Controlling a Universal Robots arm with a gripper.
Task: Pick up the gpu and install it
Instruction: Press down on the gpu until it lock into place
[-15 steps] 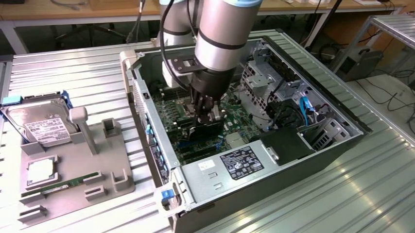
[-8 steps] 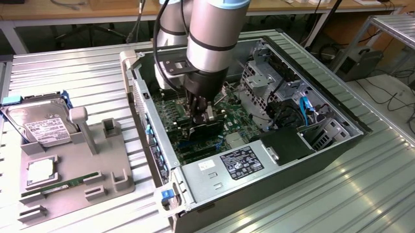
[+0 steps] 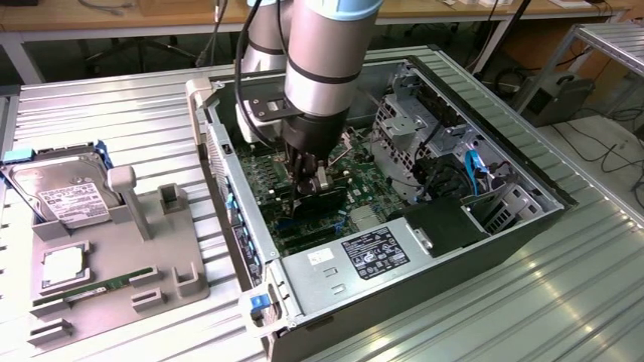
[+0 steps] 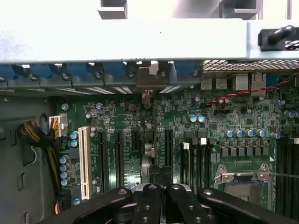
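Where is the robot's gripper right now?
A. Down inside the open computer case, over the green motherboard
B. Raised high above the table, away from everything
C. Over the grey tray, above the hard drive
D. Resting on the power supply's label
A: in the exterior view the gripper reaches down into the open computer case, shut on the gpu just above the motherboard, well apart from the hard drive on its tray.
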